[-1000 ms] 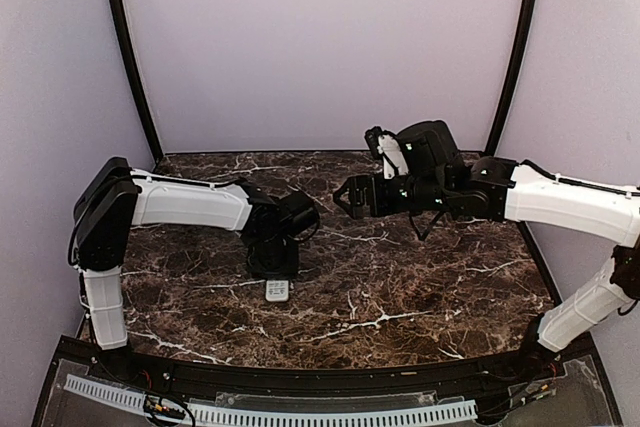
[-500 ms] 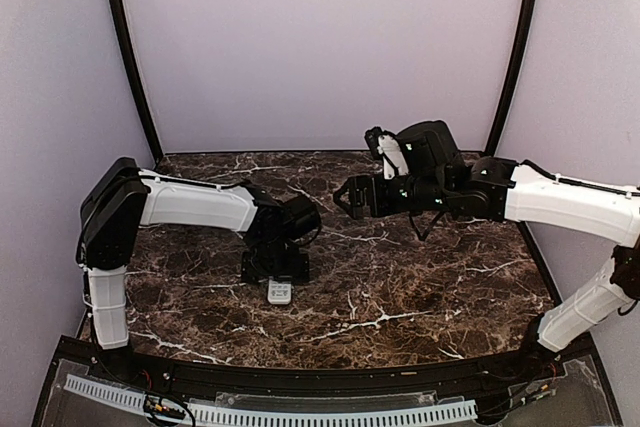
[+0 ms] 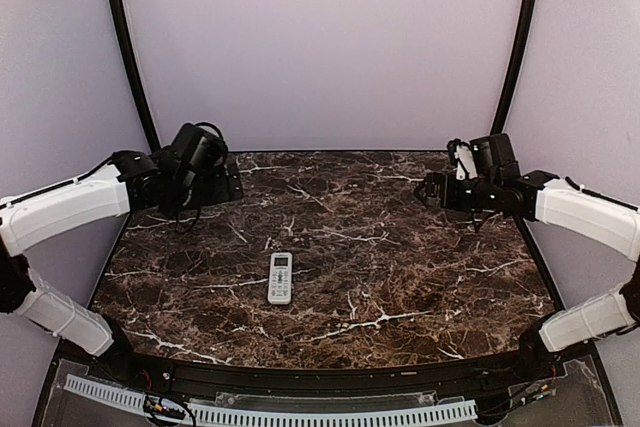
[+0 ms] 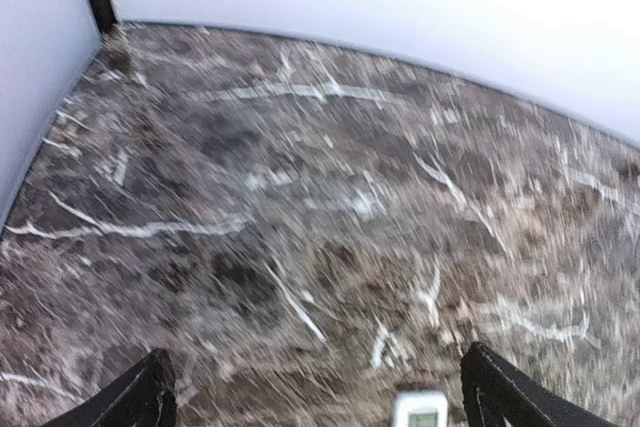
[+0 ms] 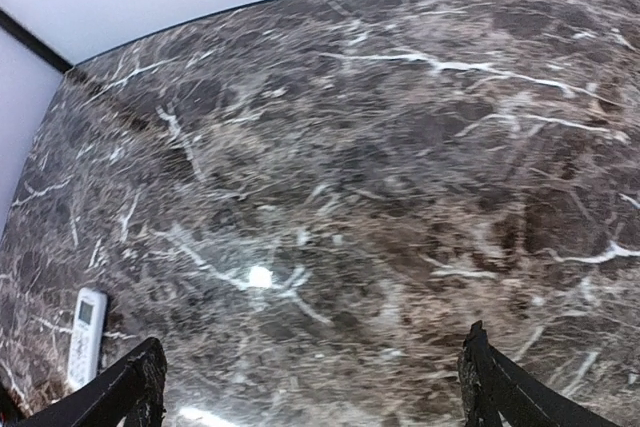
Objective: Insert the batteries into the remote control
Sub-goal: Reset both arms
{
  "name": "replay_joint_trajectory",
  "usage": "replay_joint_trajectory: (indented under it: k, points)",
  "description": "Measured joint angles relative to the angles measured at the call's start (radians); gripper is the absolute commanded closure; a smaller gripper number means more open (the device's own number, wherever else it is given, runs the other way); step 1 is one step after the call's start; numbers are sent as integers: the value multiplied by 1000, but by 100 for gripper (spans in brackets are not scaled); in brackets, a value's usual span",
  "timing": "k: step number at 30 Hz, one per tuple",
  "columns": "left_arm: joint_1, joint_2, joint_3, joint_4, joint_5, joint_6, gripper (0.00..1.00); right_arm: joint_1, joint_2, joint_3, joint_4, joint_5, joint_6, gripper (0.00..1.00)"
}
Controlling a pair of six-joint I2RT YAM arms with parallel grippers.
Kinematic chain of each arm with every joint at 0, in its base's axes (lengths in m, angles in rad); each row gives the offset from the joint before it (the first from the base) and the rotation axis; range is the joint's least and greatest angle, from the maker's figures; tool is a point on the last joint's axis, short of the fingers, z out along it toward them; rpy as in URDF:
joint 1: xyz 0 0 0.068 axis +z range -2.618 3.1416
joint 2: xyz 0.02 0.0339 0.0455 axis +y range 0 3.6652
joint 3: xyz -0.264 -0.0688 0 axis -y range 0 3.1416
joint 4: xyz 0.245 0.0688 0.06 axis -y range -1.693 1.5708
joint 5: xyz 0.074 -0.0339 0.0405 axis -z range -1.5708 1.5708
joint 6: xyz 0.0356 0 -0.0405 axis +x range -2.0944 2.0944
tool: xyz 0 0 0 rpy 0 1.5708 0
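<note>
Your remote control (image 3: 280,278) lies screen-up at the desk's (image 3: 420,277) near middle with no batteries showing, so it is likely loaded. The left gripper (image 3: 232,180) and right gripper (image 3: 427,190) hang spread and empty at the far sides, well clear of it.

remote control (image 3: 280,278) | slim white handset, small grey screen and buttons facing up | flat on my bench (image 3: 420,277), a little left of centre | long axis near-to-far, screen end away from my bases | left wrist view: only its screen end shows, bottom edge
</note>
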Motion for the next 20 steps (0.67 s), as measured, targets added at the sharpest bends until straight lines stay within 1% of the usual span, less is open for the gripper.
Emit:
replay_joint_trajectory:
  k: [2,3,6,8,10,13,14,16,20]
  points:
    - [79,-122,-119,89,-50,45,1,-112,-59,-88,30,-36,-18,1]
    - [130,-197,-206,151,-80,69,1,-166,-95,-132,45,-48,-26,1]
    - [213,-322,-391,276,-147,131,1,-291,-211,-254,105,-82,-55,1]
    - [272,-373,-510,377,-171,174,1,-352,-278,-324,164,-92,-78,1]
    - [338,-401,-617,495,-189,227,1,-399,-342,-393,226,-73,-92,1]
    - [446,-419,-726,657,-207,313,1,-436,-385,-447,284,-4,-110,1]
    - [470,-418,-743,697,-207,339,1,-439,-389,-456,302,21,-116,1]
    - [533,-407,-787,832,-193,412,1,-442,-399,-474,349,73,-130,1]
    - [592,-336,-823,1032,-114,525,1,-442,-401,-491,415,132,-151,1]
